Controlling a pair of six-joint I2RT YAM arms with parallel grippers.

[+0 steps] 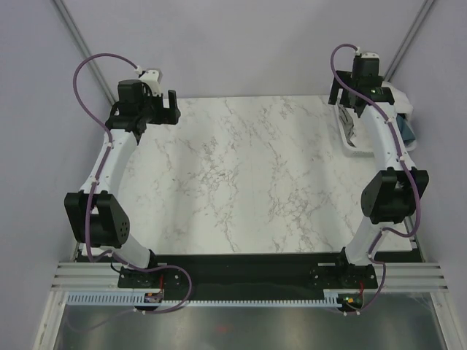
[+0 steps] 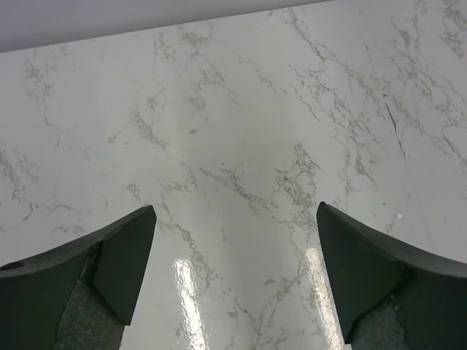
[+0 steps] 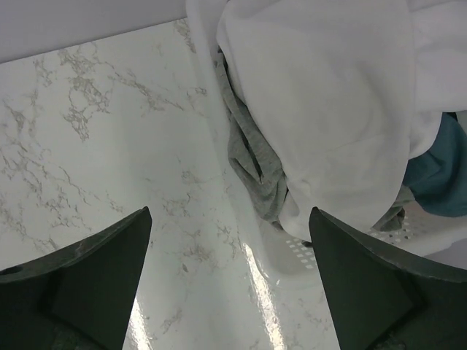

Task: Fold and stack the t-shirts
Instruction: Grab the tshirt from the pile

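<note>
Both arm bases are bolted at the near edge of the marble-patterned table, left and right.

**Left arm**
- The elbow joint sits low and outboard, at the near-left edge of the table.
- The upper link rises and leans toward the far-left corner.
- The wrist is at the far-left edge of the table, with the head turned toward the right.
- The left gripper has its jaws spread wide. It holds nothing, and only bare tabletop shows between the fingers.

**Right arm**
- The elbow joint stands at the right edge of the table, about mid-depth.
- The upper link runs from there toward the far-right corner.
- The right gripper points forward and down above the left rim of the basket. Its jaws are spread wide and nothing is gripped.

**T-shirts**
- All are in the white lattice basket at the far-right corner of the table.
- The white t-shirt lies on top and drapes over the rim.
- The grey t-shirt is bunched under its left edge.
- The teal-blue t-shirt shows at the right, partly covered by the white one.
</note>
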